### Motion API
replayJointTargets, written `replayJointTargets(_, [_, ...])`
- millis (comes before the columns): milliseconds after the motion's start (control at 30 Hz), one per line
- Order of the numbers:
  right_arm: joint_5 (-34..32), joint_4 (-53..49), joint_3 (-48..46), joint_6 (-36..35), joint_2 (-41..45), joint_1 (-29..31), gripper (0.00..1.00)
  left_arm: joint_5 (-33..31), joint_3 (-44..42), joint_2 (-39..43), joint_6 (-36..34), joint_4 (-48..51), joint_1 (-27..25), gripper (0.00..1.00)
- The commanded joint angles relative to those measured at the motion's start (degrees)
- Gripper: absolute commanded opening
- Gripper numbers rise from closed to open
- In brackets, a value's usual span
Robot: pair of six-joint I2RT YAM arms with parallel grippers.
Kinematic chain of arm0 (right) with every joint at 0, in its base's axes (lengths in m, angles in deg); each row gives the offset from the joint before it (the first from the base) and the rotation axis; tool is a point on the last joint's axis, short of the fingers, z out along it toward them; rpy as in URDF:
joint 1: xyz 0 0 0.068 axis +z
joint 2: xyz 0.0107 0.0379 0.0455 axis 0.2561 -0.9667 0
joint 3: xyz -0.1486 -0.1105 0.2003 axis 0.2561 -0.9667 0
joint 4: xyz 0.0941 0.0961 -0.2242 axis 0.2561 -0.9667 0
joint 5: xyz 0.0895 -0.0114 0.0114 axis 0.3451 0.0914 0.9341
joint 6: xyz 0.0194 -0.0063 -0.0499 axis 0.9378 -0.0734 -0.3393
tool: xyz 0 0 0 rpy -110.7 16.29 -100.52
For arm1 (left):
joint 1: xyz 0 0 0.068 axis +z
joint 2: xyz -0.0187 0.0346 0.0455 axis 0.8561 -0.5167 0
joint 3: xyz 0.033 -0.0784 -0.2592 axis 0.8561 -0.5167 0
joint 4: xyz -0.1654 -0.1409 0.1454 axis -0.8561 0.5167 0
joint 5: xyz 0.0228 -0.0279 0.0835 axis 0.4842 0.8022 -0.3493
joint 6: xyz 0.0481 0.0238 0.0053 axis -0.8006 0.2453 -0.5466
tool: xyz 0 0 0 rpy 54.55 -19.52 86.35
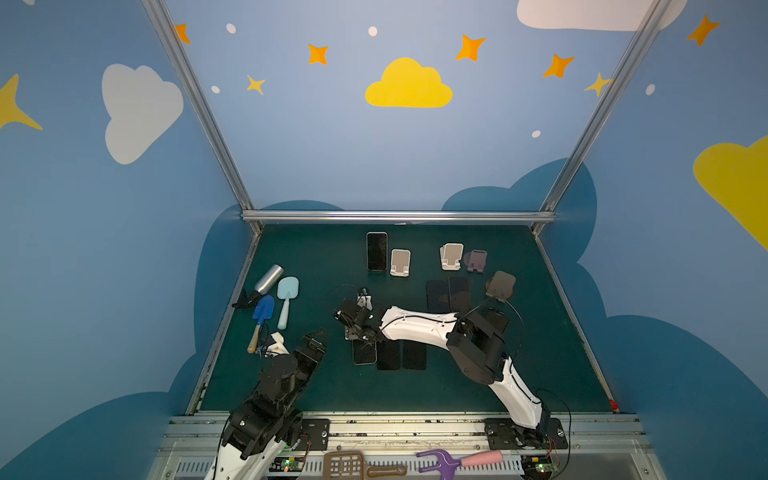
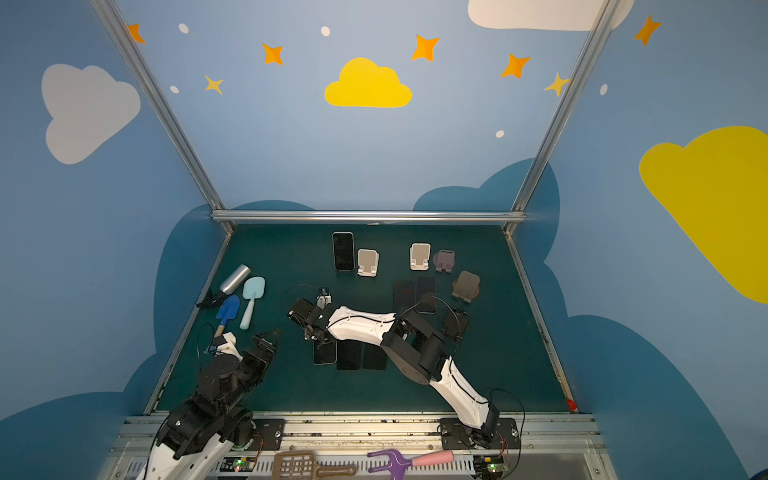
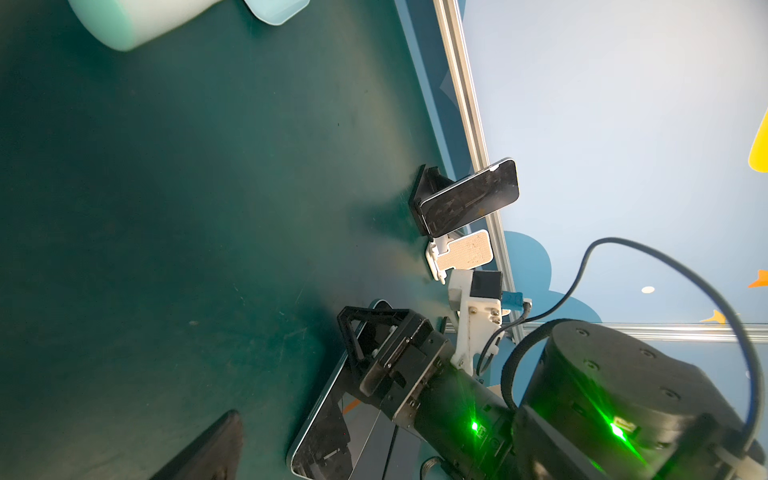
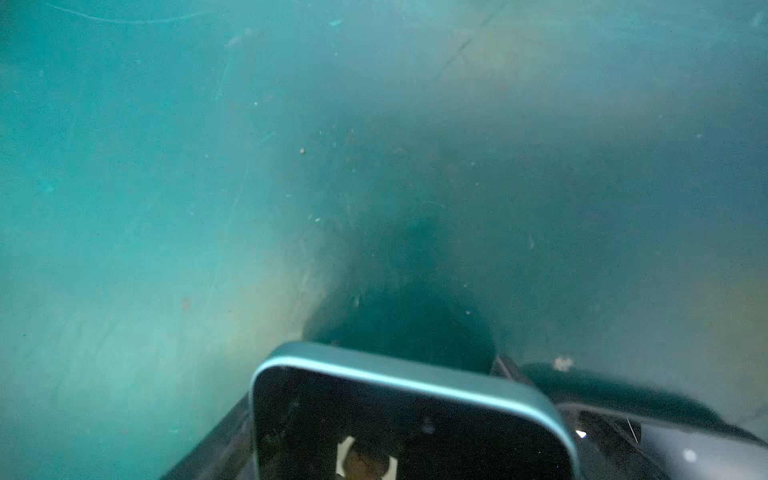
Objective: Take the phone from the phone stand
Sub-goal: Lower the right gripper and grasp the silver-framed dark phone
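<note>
Though I cannot tell if your right hand (image 1: 358, 336) clamps the teal-edged phone (image 4: 407, 411) beneath it, expect it stiff, slick, fragile; pinch its long edges.

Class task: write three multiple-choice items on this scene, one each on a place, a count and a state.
1. The pale blue plastic spade lies: A left on the green mat; B right on it; C on a stand.
2. The near row of flat dark phones holds: A two; B three; C five.
3. The black-screened phone at the back is: A flat; B propped on a black stand; C gripped.
Key: 1A, beside the silver metal cylinder; 2B, three side by side; 3B, it leans there in the left wrist view.
</note>
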Motion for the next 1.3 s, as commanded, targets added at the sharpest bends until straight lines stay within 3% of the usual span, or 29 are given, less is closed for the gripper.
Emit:
replayJointTargets(0, [0.6,-8.2,-0.6,1.6,-4.3,-0.1,0.77,0.1,-0.2,-0.3,-0.3,-0.1,0.2,1.00])
replayJointTargets(700, [8.4,-7.6,-0.9,5.6,-1.2,2.2,0.79,1.0,0.2,-0.1,0.1,0.0,0.1,1.00])
replayJointTargets(1267, [5.8,-9.3,-1.6,2.4,4.9,1.1,0.80,0.8,0.6,0.3,-0.1,0.5,0.2,1.00])
